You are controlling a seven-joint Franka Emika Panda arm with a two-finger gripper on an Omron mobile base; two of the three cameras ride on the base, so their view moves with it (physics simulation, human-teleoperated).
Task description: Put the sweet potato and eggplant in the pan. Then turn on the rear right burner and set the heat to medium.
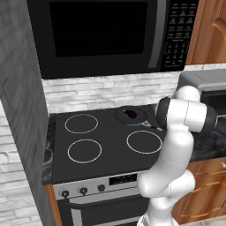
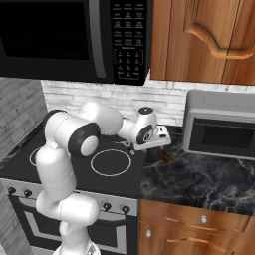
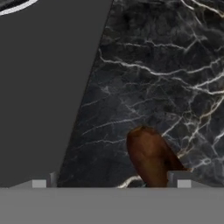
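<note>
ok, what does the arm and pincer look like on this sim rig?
A glossy white arm of rounded, bulbous links with dark grey-black joint caps. The white wrist carries a round grey disc. The pincer has small grey finger tips. No cables are visible.

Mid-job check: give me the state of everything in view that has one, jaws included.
eggplant, already in the pan.
pan, on the cooktop's rear right, holding only the eggplant.
sweet potato, lying on the marble counter, not gripped.
gripper, jaws open, by the sweet potato.
microwave, door shut.
countertop oven, door shut.
</note>
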